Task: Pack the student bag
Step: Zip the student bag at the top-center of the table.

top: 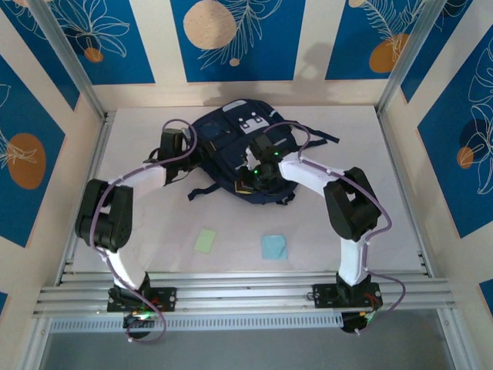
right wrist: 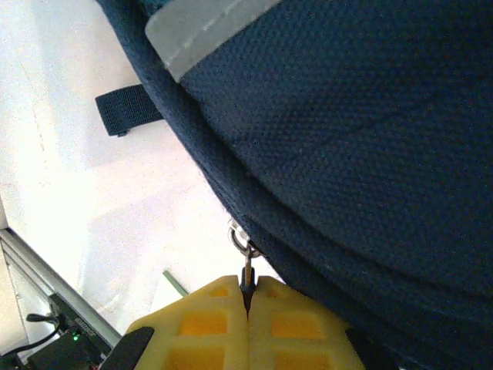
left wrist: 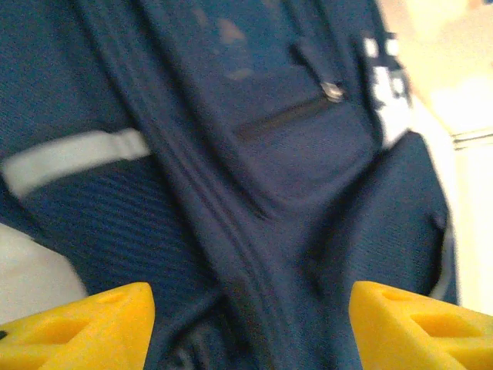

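Currently the student bag point(top: 231, 146) lies flat at the far middle of the white table point(top: 347, 223), its white patch facing up. At its near edge the right gripper point(right wrist: 247, 297) is clenched fully, pinching the small metal zipper pull point(right wrist: 246, 266) between its yellow fingertips. At the bag's left side the left gripper point(left wrist: 250, 308) stands released, jaws well apart over navy fabric, grasping nothing; contact with the fabric cannot be determined.
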